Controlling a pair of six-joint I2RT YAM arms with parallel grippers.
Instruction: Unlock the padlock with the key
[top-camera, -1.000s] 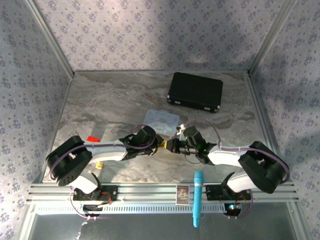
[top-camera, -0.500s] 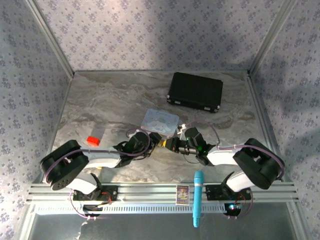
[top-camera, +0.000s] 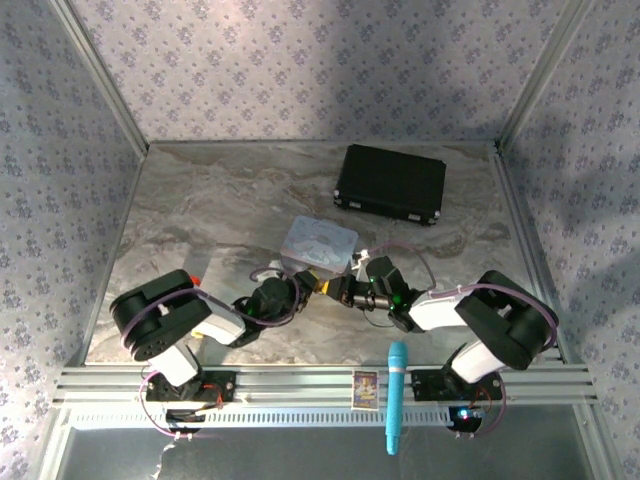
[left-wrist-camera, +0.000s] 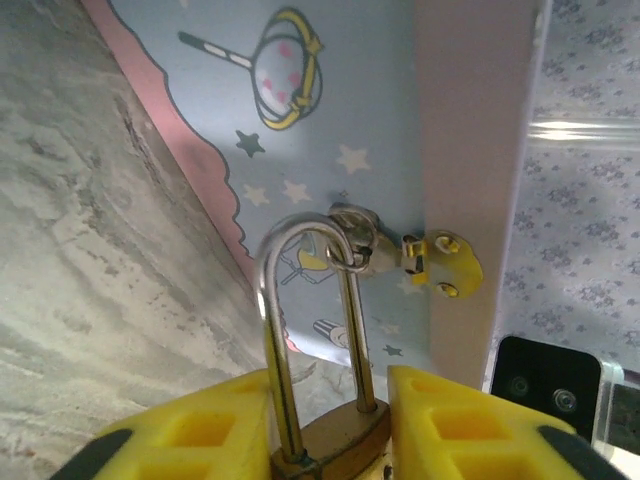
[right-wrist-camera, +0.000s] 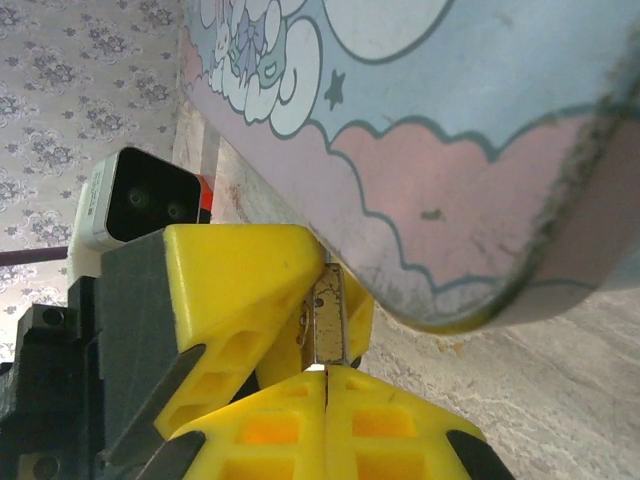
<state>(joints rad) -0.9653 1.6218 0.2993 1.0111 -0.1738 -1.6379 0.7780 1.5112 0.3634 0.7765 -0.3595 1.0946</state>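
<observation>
- While the padlock hangs off the pale blue tin, its brass body is pinched between the yellow fingers of the left gripper, low in the left wrist view.
- The shackle is threaded through the ring of the tin's brass hasp and looks seated in the body, so my read is not unlocked yet.
- Key relation: the lock's long axis runs from the hasp straight back toward the right gripper. In the right wrist view the body's narrow end sits right at the seam of that gripper's tips, so the right arm is on the keyhole end.
- Right gripper: fingers pressed together with no gap.
- The key: a bright sliver at that seam is my best guess, too small to be sure, and I can't tell if it has entered the lock.
- Judgement: the next move depends on holding that line; any tilt off the axis would likely jam.
- From above, both grippers meet tip to tip at the tin's near edge on the marble-look table.
- Writing: nothing legible. The tin carries cartoon print: stars, a ringed planet, clouds, pink scalloped border.
- The card on the front rail is printed but unreadable. No markings are visible on the black case or the blue tool.
</observation>
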